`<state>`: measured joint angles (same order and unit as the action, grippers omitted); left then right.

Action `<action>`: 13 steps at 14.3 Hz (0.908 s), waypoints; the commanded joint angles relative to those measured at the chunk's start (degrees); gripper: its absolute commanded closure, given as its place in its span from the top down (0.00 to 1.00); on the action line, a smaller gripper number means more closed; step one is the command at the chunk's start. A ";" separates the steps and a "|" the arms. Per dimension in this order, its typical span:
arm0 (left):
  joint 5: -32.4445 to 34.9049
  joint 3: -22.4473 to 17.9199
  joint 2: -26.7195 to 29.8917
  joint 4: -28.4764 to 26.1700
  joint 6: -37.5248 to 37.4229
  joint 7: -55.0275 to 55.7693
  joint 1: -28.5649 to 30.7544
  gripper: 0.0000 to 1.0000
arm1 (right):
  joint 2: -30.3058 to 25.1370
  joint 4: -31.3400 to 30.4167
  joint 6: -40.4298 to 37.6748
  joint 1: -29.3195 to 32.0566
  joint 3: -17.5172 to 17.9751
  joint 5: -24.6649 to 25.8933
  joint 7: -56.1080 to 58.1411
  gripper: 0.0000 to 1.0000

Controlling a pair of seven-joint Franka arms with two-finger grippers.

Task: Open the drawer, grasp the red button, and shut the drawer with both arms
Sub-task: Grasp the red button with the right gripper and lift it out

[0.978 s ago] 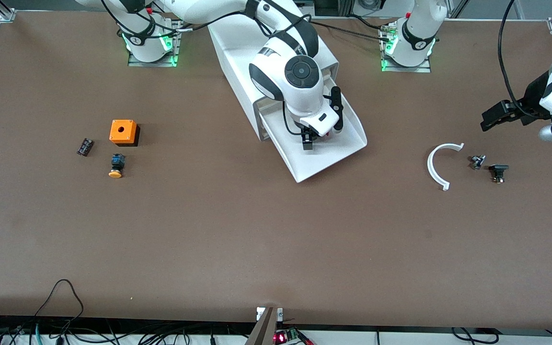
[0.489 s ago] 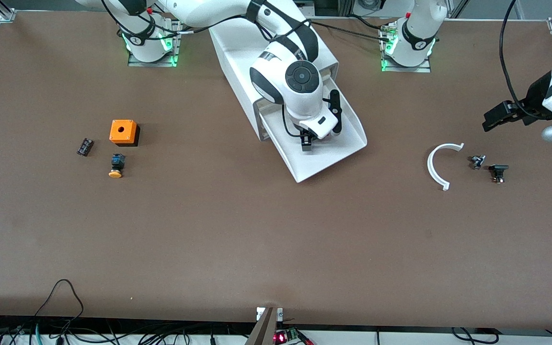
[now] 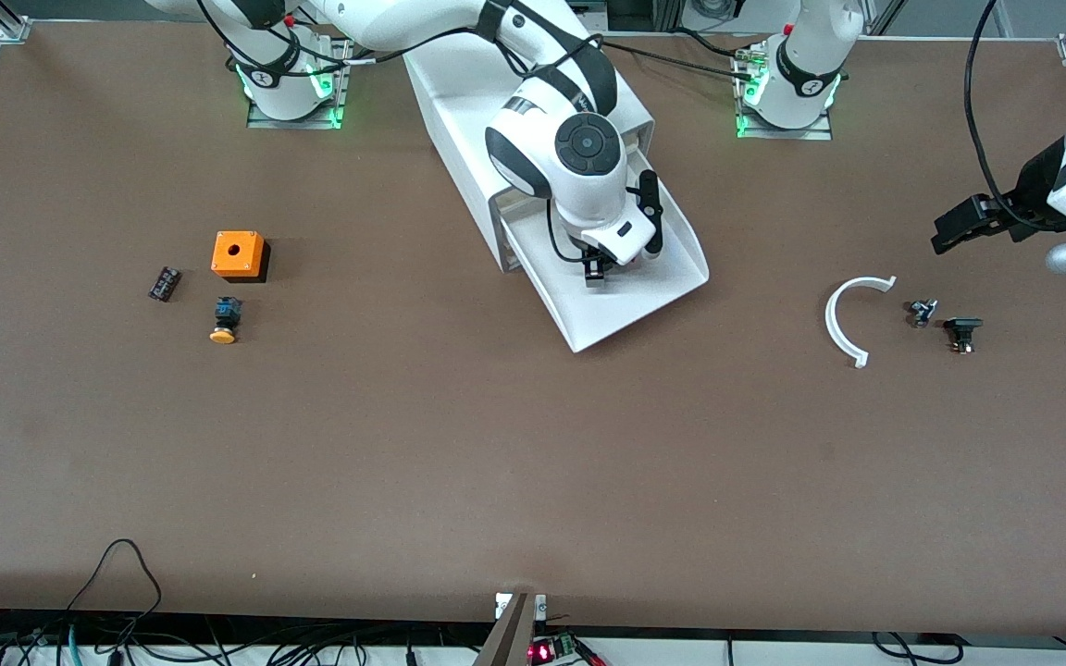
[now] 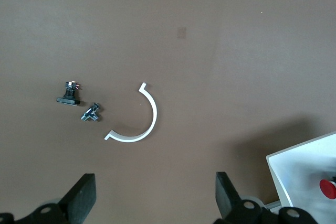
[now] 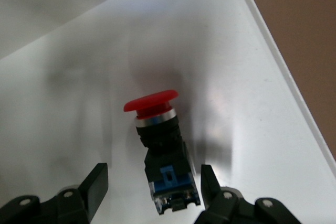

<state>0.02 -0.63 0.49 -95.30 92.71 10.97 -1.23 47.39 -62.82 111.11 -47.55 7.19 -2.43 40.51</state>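
Observation:
The drawer (image 3: pixel 625 305) stands pulled out of the white cabinet (image 3: pixel 459 120), slanting toward the front camera. The button (image 5: pixel 157 129) lies on its side on the drawer floor, red cap pointing away from the jaws. My right gripper (image 5: pixel 153 177) is down in the drawer (image 5: pixel 252 145), open, with one finger on each side of the button's dark blue-black body and a small gap at each side. In the front view the right gripper (image 3: pixel 600 268) hides the button. My left gripper (image 3: pixel 945 236) hangs open and empty over the table at the left arm's end. In the left wrist view the left gripper (image 4: pixel 155 182) holds nothing.
An orange box with a hole (image 3: pixel 238 254), an orange-capped button (image 3: pixel 225 321) and a small black part (image 3: pixel 163 283) lie toward the right arm's end. A white curved piece (image 3: pixel 843 324) and two small dark parts (image 3: pixel 922 312) (image 3: pixel 961 331) lie under the left arm.
The right gripper has shifted a little toward the cabinet inside the drawer and its jaws have narrowed around the button. The left arm drifted slightly, then held still.

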 commanded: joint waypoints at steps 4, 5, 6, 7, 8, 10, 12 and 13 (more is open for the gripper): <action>1.30 0.19 -0.22 1.08 -1.04 0.63 0.18 1.00 | 1.39 2.44 -0.10 -0.44 0.01 0.85 0.62 0.64; 1.30 0.19 -0.31 1.16 -1.04 0.63 0.18 1.00 | 1.48 2.44 -0.10 -0.44 0.01 0.85 0.80 0.58; 1.30 0.19 -0.31 1.16 -1.04 0.63 0.18 1.00 | 1.48 2.44 -0.10 -0.44 0.01 0.76 1.06 0.53; 1.30 0.19 -0.31 1.16 -1.04 0.63 0.18 1.00 | 1.48 2.44 -0.10 -0.44 0.10 0.76 1.76 0.49; 1.30 0.19 -0.31 1.16 -1.04 0.71 0.18 1.00 | 1.48 2.44 -0.10 -0.44 0.10 0.76 1.85 0.46; 1.30 0.19 -0.40 1.16 -1.13 0.80 0.18 1.00 | 1.48 2.44 0.33 -0.62 0.10 0.85 1.94 0.40; 1.29 0.19 -0.66 1.16 -0.78 0.80 0.18 1.00 | 1.83 2.44 0.78 -0.88 0.10 0.93 1.94 0.34; 1.30 0.27 -0.66 1.25 -0.69 0.80 0.09 1.00 | 1.92 2.44 0.86 -0.88 0.10 0.93 1.85 0.29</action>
<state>0.02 -0.63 0.34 -95.30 92.71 11.01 -1.23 47.50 -62.82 111.84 -47.96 7.20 -2.32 41.70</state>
